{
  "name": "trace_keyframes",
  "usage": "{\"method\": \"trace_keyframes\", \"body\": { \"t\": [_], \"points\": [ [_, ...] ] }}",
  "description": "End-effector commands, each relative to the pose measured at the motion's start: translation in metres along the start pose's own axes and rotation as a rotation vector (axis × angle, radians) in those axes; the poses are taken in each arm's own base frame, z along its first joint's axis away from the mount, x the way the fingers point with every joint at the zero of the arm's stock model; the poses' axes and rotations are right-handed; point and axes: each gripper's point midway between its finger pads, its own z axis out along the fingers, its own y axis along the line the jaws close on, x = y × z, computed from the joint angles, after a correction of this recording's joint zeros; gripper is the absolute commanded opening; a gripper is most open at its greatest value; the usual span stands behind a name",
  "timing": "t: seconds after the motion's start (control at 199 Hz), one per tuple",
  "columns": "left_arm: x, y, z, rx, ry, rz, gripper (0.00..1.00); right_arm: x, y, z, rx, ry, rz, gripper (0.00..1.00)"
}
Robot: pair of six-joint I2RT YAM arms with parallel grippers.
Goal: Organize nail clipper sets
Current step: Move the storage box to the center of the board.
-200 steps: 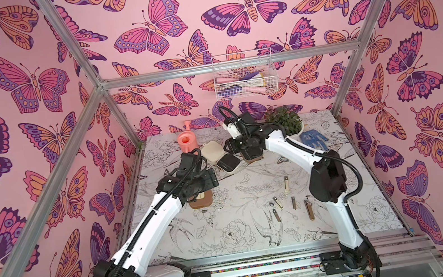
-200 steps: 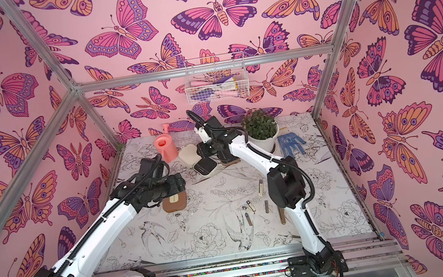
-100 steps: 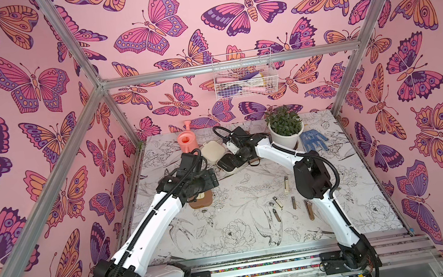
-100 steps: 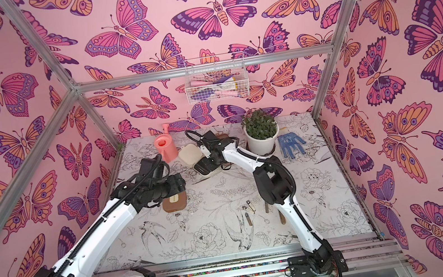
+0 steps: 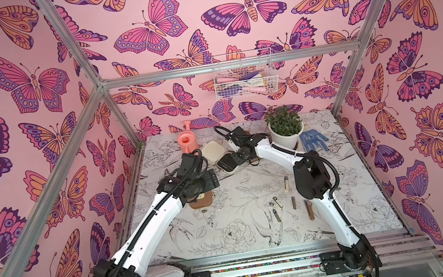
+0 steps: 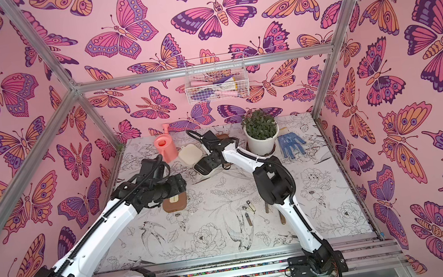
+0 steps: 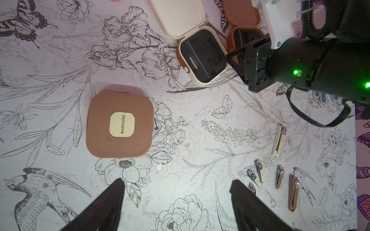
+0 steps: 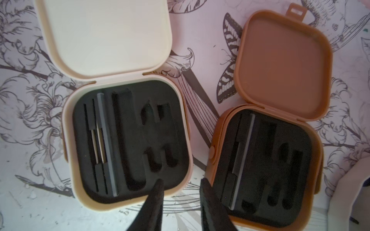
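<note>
The task looks to be at an early-to-middle stage: cases are opened, but nothing is packed yet.

In both top views, two cases lie open just below the centre of the frame, close to the pink watering can [image 5: 187,141]. The cream case [image 8: 128,144] and the tan case [image 8: 266,160] sit side by side, lids flung back. Each black lining holds a grey file, and the cream case also holds two slim tools. The larger slots in both are empty.

The third set, a closed brown case [image 7: 119,125] labelled MANICURE, lies left of centre in both top views, still shut.

The loose clippers [image 5: 287,184] lie scattered on the tabletop [image 5: 236,190] right of centre, about six of them, all outside the cases.

The left tool [image 7: 176,181] hangs spread wide and empty, with the closed brown case just beside it. The right tool [image 8: 181,181] has its fingers a narrow way apart at the cream case's near rim. I cannot tell whether it pinches that rim.

Left to do, by my reading: open the brown case, seat every clipper, close all three.
</note>
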Motion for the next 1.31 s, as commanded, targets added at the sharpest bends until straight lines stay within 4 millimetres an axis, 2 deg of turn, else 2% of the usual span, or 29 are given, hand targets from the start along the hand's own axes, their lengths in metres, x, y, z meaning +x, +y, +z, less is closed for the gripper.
{"method": "trace_keyframes", "body": {
  "t": [0.0, 0.131, 0.146, 0.171, 0.564, 0.997, 1.063, 1.168, 1.304],
  "points": [
    [0.009, 0.004, 0.004, -0.010, 0.029, 0.002, 0.85, -0.006, -0.006, 0.007, 0.020, -0.007, 0.018, 0.31],
    [0.009, 0.003, 0.004, -0.010, 0.027, 0.002, 0.85, -0.003, -0.007, 0.015, -0.001, 0.004, 0.030, 0.30],
    [0.012, 0.006, 0.013, -0.028, 0.053, 0.003, 0.85, -0.002, -0.006, 0.015, -0.003, 0.005, 0.029, 0.30],
    [0.013, 0.006, 0.015, -0.031, 0.058, 0.003, 0.85, -0.002, -0.007, 0.017, -0.005, 0.007, 0.034, 0.30],
    [0.013, 0.006, 0.017, -0.035, 0.064, 0.005, 0.85, 0.007, -0.015, 0.032, -0.031, 0.032, 0.093, 0.25],
    [0.013, 0.005, 0.017, -0.033, 0.064, 0.007, 0.85, 0.017, -0.011, 0.041, -0.055, 0.061, 0.099, 0.16],
    [0.013, 0.006, 0.017, -0.033, 0.064, 0.005, 0.85, 0.018, -0.010, 0.040, -0.058, 0.064, 0.101, 0.14],
    [0.014, 0.006, 0.015, -0.029, 0.062, 0.005, 0.85, 0.022, -0.009, 0.038, -0.064, 0.072, 0.103, 0.00],
    [0.016, 0.007, 0.012, -0.026, 0.058, 0.003, 0.85, 0.027, -0.008, 0.030, -0.069, 0.080, 0.113, 0.00]
  ]
}}
